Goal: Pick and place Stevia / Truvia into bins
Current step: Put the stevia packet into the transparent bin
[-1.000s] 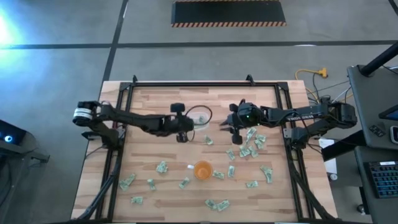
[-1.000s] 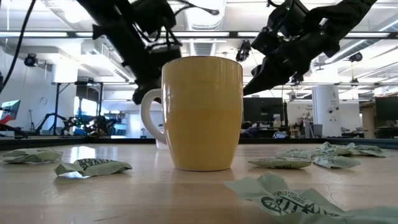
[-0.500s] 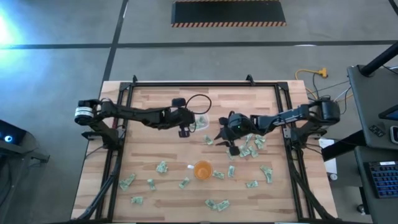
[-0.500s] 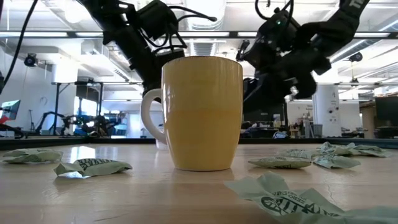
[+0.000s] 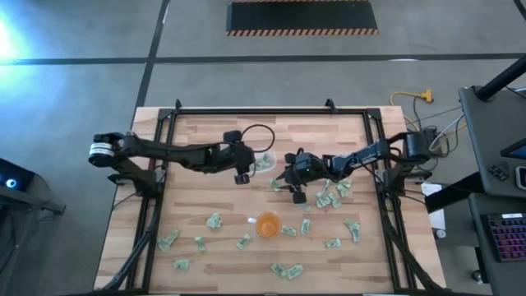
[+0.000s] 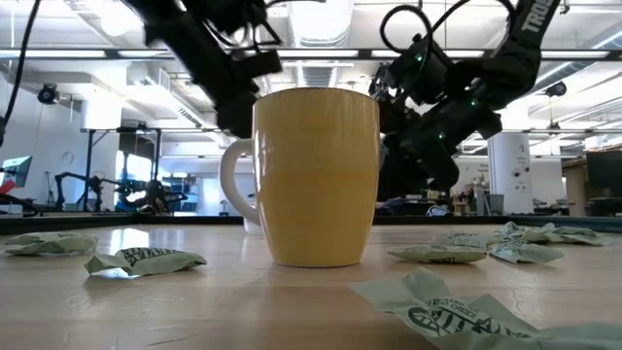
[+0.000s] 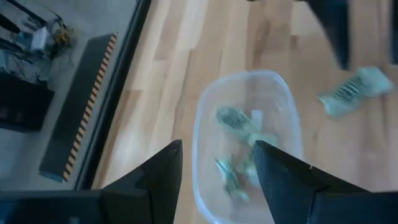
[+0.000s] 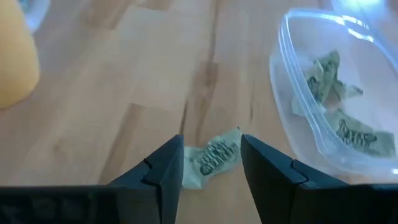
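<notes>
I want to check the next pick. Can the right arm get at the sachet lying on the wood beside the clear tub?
Probably yes. The right claw is open, with the sachet lying flat between its fingers. The clear tub stands apart to one side, and nothing covers the sachet.

Premises: an open robotics lab or workshop. Evidence: polished concrete floor [image 5: 82,33] with a hazard-striped mat [image 5: 302,17] at top centre; ceiling ducting [image 6: 326,24], equipment stands [image 6: 97,156] at left and workstations in the low view's background.
</notes>
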Controlling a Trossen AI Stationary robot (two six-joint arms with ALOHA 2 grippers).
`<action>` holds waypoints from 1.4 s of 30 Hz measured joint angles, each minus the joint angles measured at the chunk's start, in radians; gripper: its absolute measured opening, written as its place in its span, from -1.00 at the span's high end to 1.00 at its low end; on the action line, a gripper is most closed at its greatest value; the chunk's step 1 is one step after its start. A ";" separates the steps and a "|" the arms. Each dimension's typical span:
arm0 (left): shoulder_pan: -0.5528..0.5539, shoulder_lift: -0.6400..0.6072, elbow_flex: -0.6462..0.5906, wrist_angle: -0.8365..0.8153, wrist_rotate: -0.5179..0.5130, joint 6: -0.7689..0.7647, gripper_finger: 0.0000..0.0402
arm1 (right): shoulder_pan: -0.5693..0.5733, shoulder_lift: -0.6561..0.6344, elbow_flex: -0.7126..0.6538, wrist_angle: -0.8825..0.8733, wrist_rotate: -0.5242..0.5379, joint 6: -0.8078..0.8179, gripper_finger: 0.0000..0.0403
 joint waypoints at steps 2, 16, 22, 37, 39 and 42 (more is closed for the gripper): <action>-0.016 -0.034 -0.002 -0.020 -0.004 -0.039 0.09 | 0.000 0.014 0.007 -0.003 0.001 0.011 0.24; -0.103 -0.216 -0.009 -0.094 -0.013 -0.149 0.09 | -0.002 0.075 0.046 -0.079 0.050 0.065 0.35; -0.105 -0.250 -0.008 -0.088 -0.030 -0.206 0.09 | -0.009 0.079 0.046 -0.097 0.077 0.089 0.47; -0.109 -0.199 -0.005 0.093 -0.105 -0.232 0.09 | -0.021 0.059 0.041 -0.167 0.067 0.030 0.95; -0.116 -0.180 -0.006 0.091 -0.105 -0.232 0.09 | -0.021 0.046 0.041 -0.201 0.069 0.037 0.96; -0.134 -0.159 -0.007 0.050 -0.102 -0.233 0.09 | -0.021 0.008 0.039 -0.274 0.071 0.041 0.96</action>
